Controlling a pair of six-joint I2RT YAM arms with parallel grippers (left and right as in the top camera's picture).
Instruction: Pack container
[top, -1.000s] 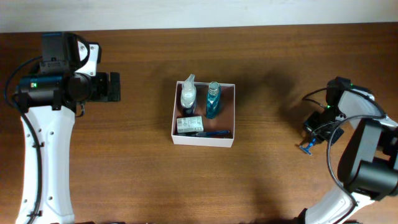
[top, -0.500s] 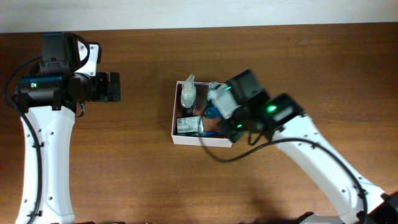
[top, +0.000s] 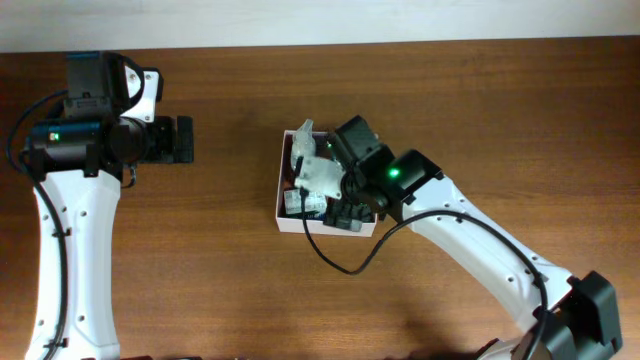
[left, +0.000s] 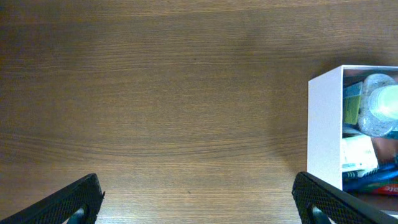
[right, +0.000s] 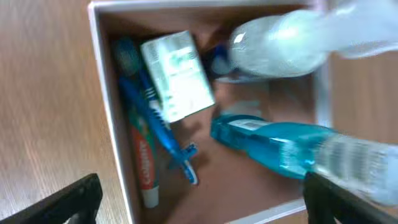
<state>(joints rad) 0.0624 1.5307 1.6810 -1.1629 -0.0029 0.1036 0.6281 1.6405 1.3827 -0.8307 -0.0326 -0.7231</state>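
The container (top: 279, 200) is a shallow white box with a reddish-brown inside, standing mid-table. It holds a clear bottle (right: 280, 43), a blue bottle (right: 273, 146), a small white-and-green box (right: 177, 74), a blue toothbrush (right: 155, 124) and a toothpaste tube (right: 143, 165). Just above the container's near side hovers my right gripper (top: 348, 212), open, its fingers (right: 68, 202) spread wide with nothing between them. My left gripper (top: 183, 140) is open over bare table well left of the container, whose white wall (left: 324, 124) shows at the right of the left wrist view.
Dark wooden tabletop (top: 480, 110) lies all round the container. The right arm (top: 470, 240) reaches in from the lower right and hides part of the container in the overhead view. The left arm's white column (top: 70, 250) stands along the left edge.
The right arm has swung from the table's far right to over the container, and its jaws have gone from shut to open. The left arm has not moved.
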